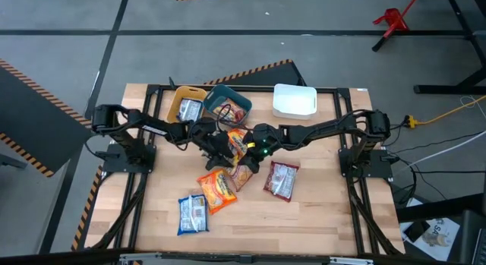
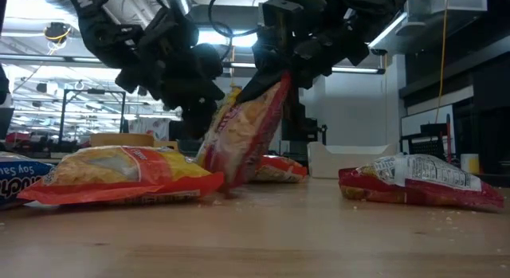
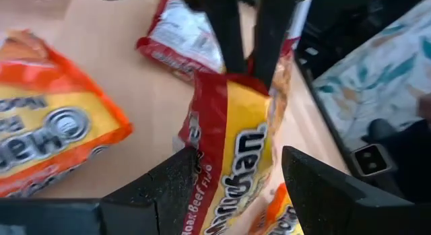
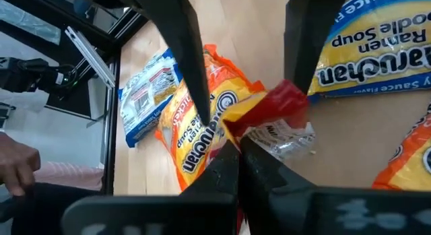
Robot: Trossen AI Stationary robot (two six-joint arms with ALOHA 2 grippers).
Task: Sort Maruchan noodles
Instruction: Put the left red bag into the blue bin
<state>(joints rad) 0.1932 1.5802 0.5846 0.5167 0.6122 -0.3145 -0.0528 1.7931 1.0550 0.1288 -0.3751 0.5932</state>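
Observation:
Both grippers meet above the table's middle. My right gripper is shut on a red-and-yellow Maruchan packet that stands tilted. My left gripper is open, one finger on either side of that packet; whether they touch it I cannot tell. Lying flat on the table are an orange packet, a blue-white packet, a dark red packet and another orange one. One more packet lies in the yellow bin. My right gripper pinches the packet's red sealed end edge between its two fingers, seen also in the left wrist view as the packet's top edge. The fingers come from above, slanting down. The packet hangs tilted below them, with its lower end on the table.
The teal bin and white bin stand along the far edge beside the yellow one. Bare wood lies at the table's near right. A person's hand shows beyond the table in the right wrist view.

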